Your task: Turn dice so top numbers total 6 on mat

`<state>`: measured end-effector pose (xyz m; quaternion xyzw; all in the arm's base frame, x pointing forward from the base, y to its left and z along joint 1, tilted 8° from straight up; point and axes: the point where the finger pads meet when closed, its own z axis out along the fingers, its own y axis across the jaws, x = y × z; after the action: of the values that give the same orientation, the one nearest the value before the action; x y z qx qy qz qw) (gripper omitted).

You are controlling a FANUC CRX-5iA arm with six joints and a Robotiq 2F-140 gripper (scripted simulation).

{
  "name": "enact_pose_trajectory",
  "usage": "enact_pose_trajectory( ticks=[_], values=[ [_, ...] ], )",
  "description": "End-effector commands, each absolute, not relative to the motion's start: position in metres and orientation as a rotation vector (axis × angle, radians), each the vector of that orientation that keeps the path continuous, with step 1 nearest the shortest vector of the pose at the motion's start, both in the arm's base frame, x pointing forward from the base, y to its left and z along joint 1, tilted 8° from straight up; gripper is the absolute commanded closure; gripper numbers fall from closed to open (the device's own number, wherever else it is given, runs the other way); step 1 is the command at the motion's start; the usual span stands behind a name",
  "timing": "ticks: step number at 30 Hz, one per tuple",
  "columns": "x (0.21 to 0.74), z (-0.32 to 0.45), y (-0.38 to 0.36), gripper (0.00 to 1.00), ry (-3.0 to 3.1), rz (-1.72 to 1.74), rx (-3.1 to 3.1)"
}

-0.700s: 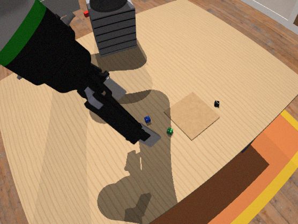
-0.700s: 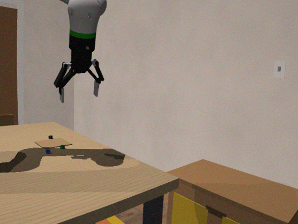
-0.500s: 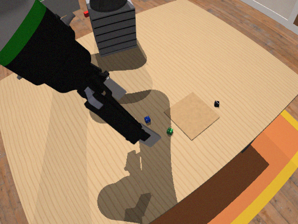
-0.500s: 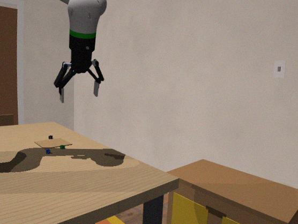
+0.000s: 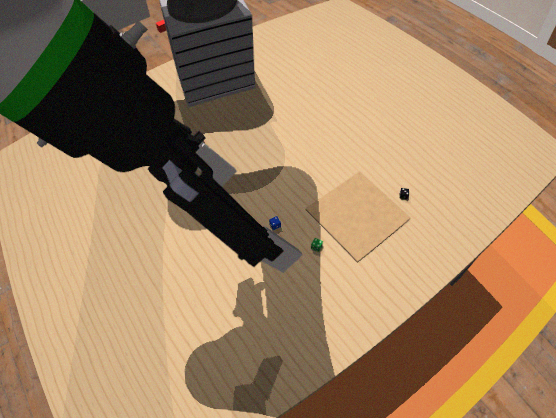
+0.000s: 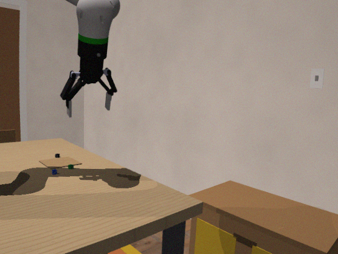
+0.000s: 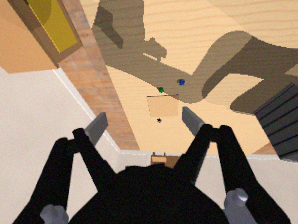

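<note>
A tan square mat lies flat on the wooden table; it also shows in the exterior view and the wrist view. No die is on it. A blue die and a green die lie on the table just off the mat's left side. A black die lies off its right side. The top numbers are too small to read. My gripper hangs high above the table, fingers wide open and empty.
A dark grey ribbed robot base stands at the table's back. A small red cube lies on the floor behind it. A lower brown side table stands to the right of the main table.
</note>
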<state>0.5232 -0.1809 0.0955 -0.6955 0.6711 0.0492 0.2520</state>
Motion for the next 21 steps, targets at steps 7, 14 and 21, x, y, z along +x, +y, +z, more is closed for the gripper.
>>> enact_pose_trajectory(
  ticks=[7, 14, 21],
  values=[
    [0.481, 0.038, -0.143, 0.0, 1.707, 0.034, -2.304],
    [0.468, 0.022, -0.132, 0.0, 1.609, -0.021, -2.464],
    [0.45, 0.0, -0.111, 0.0, 1.326, -0.147, -2.761]
  ],
)
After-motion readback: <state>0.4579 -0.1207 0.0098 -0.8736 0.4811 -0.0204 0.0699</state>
